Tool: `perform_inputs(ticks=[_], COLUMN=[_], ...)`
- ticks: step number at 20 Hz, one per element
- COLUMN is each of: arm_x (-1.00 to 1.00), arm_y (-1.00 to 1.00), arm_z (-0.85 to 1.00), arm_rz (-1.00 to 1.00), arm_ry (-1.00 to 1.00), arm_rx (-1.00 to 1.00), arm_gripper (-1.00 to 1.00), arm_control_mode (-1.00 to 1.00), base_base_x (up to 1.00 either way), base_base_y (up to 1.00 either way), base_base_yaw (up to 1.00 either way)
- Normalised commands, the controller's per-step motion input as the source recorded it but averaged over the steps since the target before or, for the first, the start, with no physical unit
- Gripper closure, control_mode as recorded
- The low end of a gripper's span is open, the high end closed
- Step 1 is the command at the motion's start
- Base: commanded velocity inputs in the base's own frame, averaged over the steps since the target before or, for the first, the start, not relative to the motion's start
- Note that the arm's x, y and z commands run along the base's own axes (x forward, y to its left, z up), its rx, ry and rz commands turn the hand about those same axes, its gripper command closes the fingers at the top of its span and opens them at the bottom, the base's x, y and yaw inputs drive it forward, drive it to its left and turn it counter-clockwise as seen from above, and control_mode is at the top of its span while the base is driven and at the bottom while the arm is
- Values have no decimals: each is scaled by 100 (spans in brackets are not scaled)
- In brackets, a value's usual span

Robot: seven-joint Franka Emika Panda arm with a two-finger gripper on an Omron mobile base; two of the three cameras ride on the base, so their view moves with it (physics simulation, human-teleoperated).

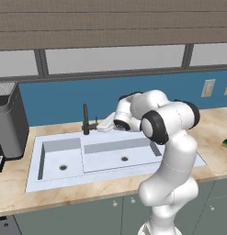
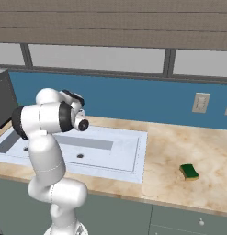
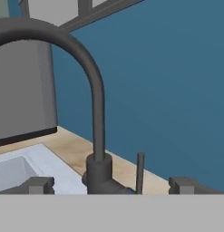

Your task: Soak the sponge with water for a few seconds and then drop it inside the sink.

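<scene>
The gripper [image 3: 111, 185] faces the black faucet [image 3: 93, 104] at close range, with its two fingertips [image 3: 40, 185] spread wide, one on each side of the faucet's base. Nothing sits between the fingers; they hold nothing and they touch nothing that can be seen. Straight ahead of the hand stands the faucet's upright neck, which curves over the top of the hand view and away to one side. Just beside the base, toward the other fingertip, rises the thin lever [image 3: 139, 171] of the faucet. Whether the fingertips have reached the base or stop a little short of it is hard to judge from this angle.

Below and in front of the hand lies the sink [image 1: 50, 181], a pale double basin set in the beige counter [image 2: 170, 151], each basin with a dark round drain. Beyond the faucet is the blue wall [image 3: 177, 90], and off to one side stands a dark grey appliance [image 1: 11, 121] on the counter.

The sponge [image 2: 190, 172] lies flat on the counter, green side up, well apart from the hand and from the sink, far off to the side away from the appliance. In the left base view it appears as a sliver at the picture's right edge.
</scene>
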Motion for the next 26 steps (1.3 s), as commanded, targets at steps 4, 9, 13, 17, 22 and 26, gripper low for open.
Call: perform_inputs(ticks=[4, 9, 13, 17, 22, 26], arm_x=[16, 22, 25, 24, 22, 20], arm_y=[0, 5, 9, 9, 8, 6], arm_z=[-6, -10, -9, -8, -11, -17], arm_rz=[0, 0, 0, 0, 0, 0], arm_ry=[0, 0, 0, 0, 0, 0], arm_rx=[0, 0, 0, 0, 0, 0], arm_gripper=[-100, -100, -100, -100, -100, -100], arm_control_mode=[-100, -100, -100, -100, -100, -100], base_base_x=[0, 0, 0, 0, 0, 0], base_base_y=[0, 0, 0, 0, 0, 0], base_base_yaw=[0, 0, 0, 0, 0, 0])
